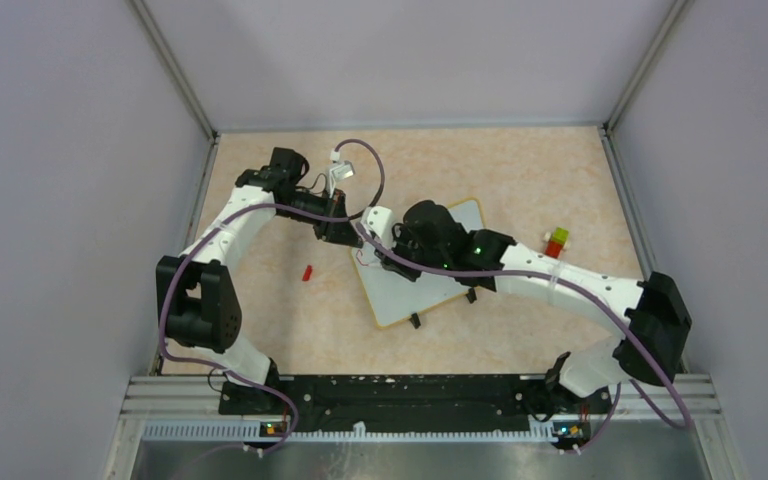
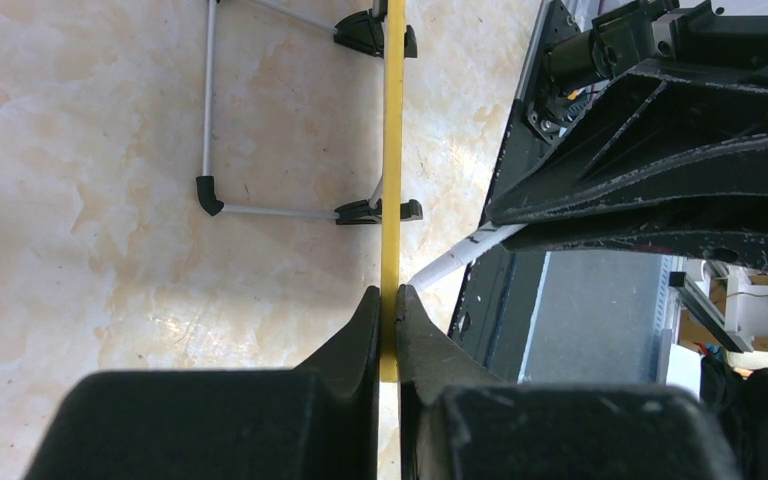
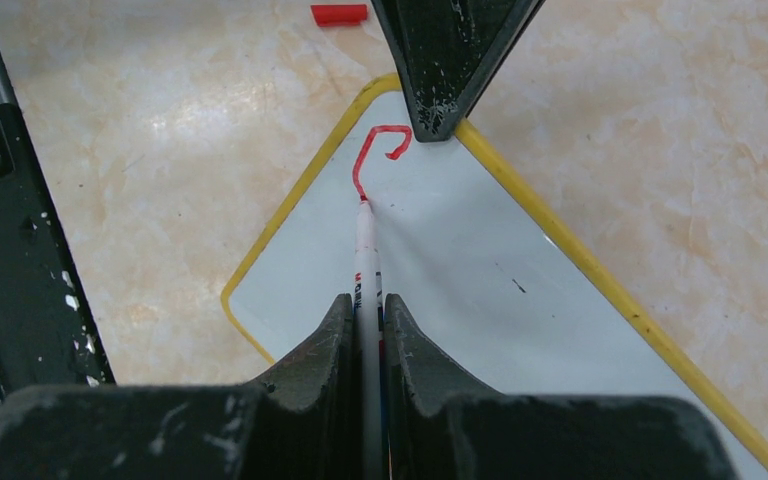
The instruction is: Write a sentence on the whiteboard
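Marker (image 3: pixel 365 255) tip on the whiteboard (image 3: pixel 440 270), one red stroke drawn.
My right tool (image 3: pixel 365 305) is clamped tight on the marker. My left tool (image 2: pixel 388 295) is pinched onto the whiteboard's yellow rim at a corner. The whiteboard sits mid-counter (image 1: pixel 520 170). Of the sentence (image 3: pixel 356 160) I see only one hooked stroke beside that corner. A red cap (image 1: pixel 307 272) lies near the whiteboard, apart from it.

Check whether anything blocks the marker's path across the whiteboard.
Nothing lies on the whiteboard ahead of the marker. Only the left tool, clamped on the corner just beyond the red stroke, sits close.
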Controlling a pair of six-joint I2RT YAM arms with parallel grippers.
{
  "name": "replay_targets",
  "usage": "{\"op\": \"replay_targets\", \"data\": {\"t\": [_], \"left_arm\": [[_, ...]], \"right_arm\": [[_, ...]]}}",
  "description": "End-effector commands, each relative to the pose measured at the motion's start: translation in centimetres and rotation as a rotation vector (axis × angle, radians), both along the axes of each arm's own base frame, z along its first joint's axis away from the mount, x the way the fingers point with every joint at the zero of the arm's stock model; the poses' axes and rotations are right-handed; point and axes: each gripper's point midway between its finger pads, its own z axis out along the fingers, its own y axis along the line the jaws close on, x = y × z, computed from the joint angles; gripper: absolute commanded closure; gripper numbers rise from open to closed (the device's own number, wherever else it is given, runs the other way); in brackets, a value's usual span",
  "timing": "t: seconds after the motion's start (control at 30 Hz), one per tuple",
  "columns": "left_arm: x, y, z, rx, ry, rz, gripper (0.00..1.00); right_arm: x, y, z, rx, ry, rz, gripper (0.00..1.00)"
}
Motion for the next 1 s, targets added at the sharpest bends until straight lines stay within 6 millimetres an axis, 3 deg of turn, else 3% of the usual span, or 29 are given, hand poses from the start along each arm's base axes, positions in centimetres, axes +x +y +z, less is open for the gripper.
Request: {"op": "replay_targets", "data": {"t": [0.0, 0.17, 0.53, 0.8, 0.97], "left_arm": [[0.2, -0.4, 0.7, -0.012, -0.017, -0.012, 1.0], [0.3, -0.4, 0.7, -0.012, -0.016, -0.011, 1.0], [0.2, -0.3, 0.7, -0.008, -0.02, -0.007, 1.0], [0.1, -0.3, 0.8, -0.011, -0.021, -0.009, 1.0], [0.1, -0.3, 0.9, -0.012, -0.02, -0.009, 1.0]], "right_arm": [[0.0, -0.8, 1.1, 0.007, -0.047, -0.012, 1.0], [-0.8, 0.1, 0.7, 0.01, -0.013, 0.03, 1.0], [-1.3, 2.6, 2.0, 0.038, -0.017, 0.085, 1.0], [-1.3, 1.0, 4.8, 0.096, -0.056, 0.052, 1.0], [0.0, -0.1, 4.8, 0.086, -0.08, -0.007, 1.0]]}}
